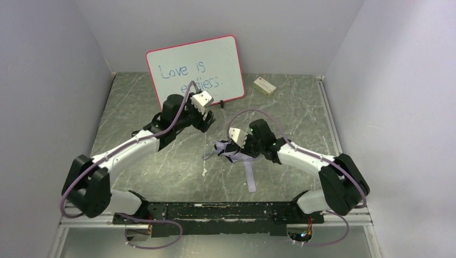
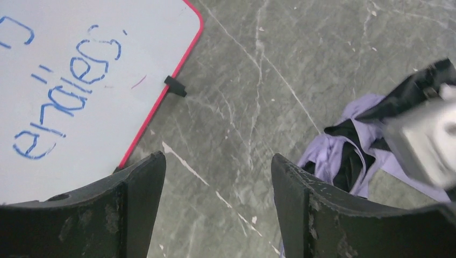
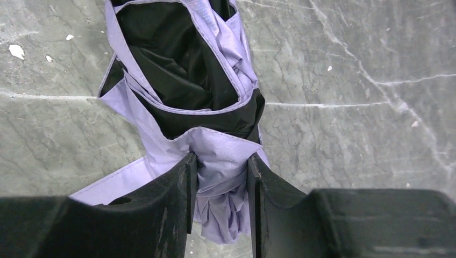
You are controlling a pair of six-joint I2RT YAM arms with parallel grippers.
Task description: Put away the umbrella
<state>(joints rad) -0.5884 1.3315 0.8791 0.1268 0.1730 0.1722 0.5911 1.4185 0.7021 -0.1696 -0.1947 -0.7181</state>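
The umbrella (image 1: 228, 153) is a crumpled bundle of pale lavender fabric with black lining, lying mid-table. Its strap (image 1: 250, 177) trails toward the near edge. In the right wrist view the umbrella (image 3: 188, 80) fills the upper middle, and my right gripper (image 3: 221, 166) is shut on a bunched lavender fold of it. The right gripper (image 1: 235, 148) sits right over the bundle. My left gripper (image 2: 218, 166) is open and empty above bare table; the umbrella (image 2: 344, 156) lies to its right. The left gripper (image 1: 207, 119) hovers behind the bundle. Shaft and handle are hidden.
A red-framed whiteboard (image 1: 196, 70) with blue writing leans at the back wall, close behind the left gripper; it also shows in the left wrist view (image 2: 80, 80). A small cream box (image 1: 264, 86) lies at the back right. Grey walls enclose the marbled table.
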